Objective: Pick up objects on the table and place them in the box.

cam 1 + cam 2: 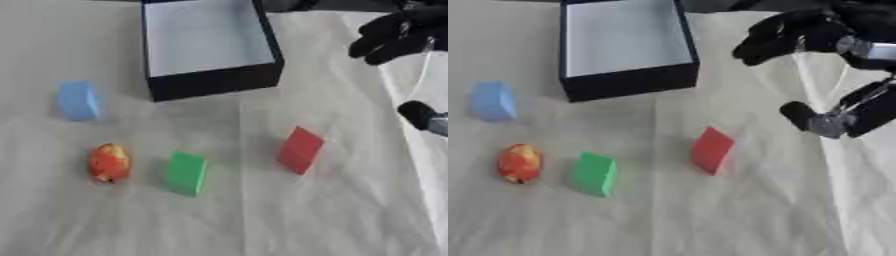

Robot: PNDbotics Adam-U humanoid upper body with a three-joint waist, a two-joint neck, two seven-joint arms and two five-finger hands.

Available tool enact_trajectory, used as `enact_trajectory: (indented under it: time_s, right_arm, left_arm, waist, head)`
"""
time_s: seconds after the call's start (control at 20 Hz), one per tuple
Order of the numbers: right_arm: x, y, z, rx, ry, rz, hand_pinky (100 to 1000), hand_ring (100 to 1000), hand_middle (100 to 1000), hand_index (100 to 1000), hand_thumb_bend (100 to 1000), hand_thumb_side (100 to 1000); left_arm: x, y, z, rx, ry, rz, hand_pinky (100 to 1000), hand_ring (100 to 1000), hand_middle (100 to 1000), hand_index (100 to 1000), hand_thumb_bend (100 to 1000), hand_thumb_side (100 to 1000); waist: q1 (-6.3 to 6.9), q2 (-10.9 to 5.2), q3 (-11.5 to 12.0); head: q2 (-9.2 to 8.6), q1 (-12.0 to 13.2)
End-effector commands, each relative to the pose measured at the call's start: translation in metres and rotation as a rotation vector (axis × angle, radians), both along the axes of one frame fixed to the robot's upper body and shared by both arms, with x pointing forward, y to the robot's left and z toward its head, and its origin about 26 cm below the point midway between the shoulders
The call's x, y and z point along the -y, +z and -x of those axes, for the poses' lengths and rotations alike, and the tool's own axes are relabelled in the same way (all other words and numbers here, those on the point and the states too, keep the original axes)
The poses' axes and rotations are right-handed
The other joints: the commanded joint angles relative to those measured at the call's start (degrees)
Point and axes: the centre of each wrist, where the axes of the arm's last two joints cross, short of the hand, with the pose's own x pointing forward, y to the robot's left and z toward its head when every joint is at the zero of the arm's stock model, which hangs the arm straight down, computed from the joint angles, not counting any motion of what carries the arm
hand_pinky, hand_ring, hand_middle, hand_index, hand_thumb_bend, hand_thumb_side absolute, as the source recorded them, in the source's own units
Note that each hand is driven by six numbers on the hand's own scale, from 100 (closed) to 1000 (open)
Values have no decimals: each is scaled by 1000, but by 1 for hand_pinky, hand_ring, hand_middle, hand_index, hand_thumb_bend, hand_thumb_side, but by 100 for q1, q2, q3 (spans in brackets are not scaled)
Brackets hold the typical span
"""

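- blue block (79,100) far left on the white-covered table (262,215), upright, left of the box and apart from it
- apple-like fruit (109,162), red with a yellow patch, sits nearer the camera than the blue block, well apart from it
- green block (186,173) just right of the fruit, not touching it, standing flat on one face
- box (214,82), dark outer walls, pale inside, open top, at the far middle of the table; nothing visible inside it
- red block (301,149) right of the green block, apart from it, nearer than the box's right corner, standing flat on one face, turned at an angle
- all four objects lie on the cloth, outside the box
- right hand (785,35), black, at upper right, above the table's far right area, right of the box and apart from it; fingers curled downward, nothing seen in them; touches no object
- below it, at the right edge, a dark rounded part with silver metal (820,120), belongs to the robot; cannot tell which part
- left hand shows in neither view
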Motion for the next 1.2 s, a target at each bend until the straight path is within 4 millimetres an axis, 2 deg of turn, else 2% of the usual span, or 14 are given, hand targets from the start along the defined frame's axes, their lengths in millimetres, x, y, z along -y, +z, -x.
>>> enact_trajectory:
  time_s: [0.05, 0.3, 0.35, 0.45, 0.95, 1.2]
  right_arm:
    - [-12, 6, 1, 85, 95, 232, 931, 874, 852, 919, 100, 391]
    - [-26, 5, -6, 140, 144, 367, 927, 878, 849, 908, 103, 479]
    - [-28, 4, -7, 149, 154, 397, 925, 878, 848, 906, 172, 493]
    - [-31, 2, -9, 166, 170, 454, 921, 878, 844, 904, 242, 512]
    - [-44, -18, -15, 159, 184, 559, 931, 890, 860, 918, 246, 484]
    - [-50, -26, -18, 162, 181, 576, 925, 885, 865, 922, 281, 506]
  left_arm:
    - [-6, 9, 2, 13, 9, -36, 933, 929, 680, 800, 100, 601]
    - [-8, 7, 2, 4, 11, -43, 934, 930, 679, 800, 100, 601]
    - [-8, 7, 2, 3, 11, -44, 934, 930, 679, 800, 100, 601]
    - [-8, 6, 3, 2, 13, -45, 934, 930, 679, 800, 100, 602]
    - [-10, 5, 3, -2, 17, -51, 935, 931, 679, 800, 100, 602]
    - [-11, 3, 4, -8, 22, -55, 936, 931, 678, 800, 100, 603]
  waist:
    - [-72, -227, 5]
    - [-82, -248, -12]
    - [-85, -249, -15]
    - [-91, -251, -23]
    - [-90, -256, -56]
    - [-91, -264, -88]
  head:
    - [35, -84]
    - [76, -134]
    - [81, -138]
    - [92, -136]
    - [92, -108]
    - [123, -101]
